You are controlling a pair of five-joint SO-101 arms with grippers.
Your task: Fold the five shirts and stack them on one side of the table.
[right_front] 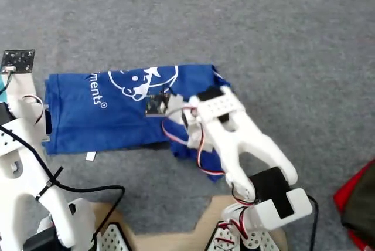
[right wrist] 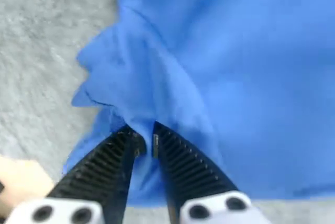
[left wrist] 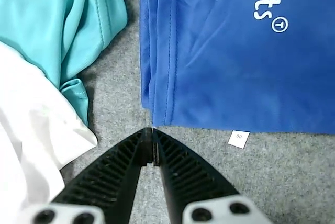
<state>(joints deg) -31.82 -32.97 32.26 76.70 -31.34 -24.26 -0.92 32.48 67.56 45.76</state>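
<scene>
**Right gripper pinches the blue shirt**

The blue shirt lies flat on the grey surface, a bit left of the middle. It is partly folded and has white print on top. Its right end is bunched up under the right arm.

The right gripper is down on that bunched end. Its two black fingers are almost together, with a fold of blue cloth squeezed between the tips. In the high view this gripper sits on the shirt near the white print.

The left gripper is closed with nothing in it. Its tips touch each other. It hangs over bare grey surface, just beside the near corner of the blue shirt.

A small white tag lies on the surface just beside the shirt's edge.

Next to the blue shirt, with a strip of grey between them, lies a teal shirt. A white shirt lies against it, crumpled.

A red cloth shows at the far right edge of the surface, well apart from the blue shirt.
</scene>
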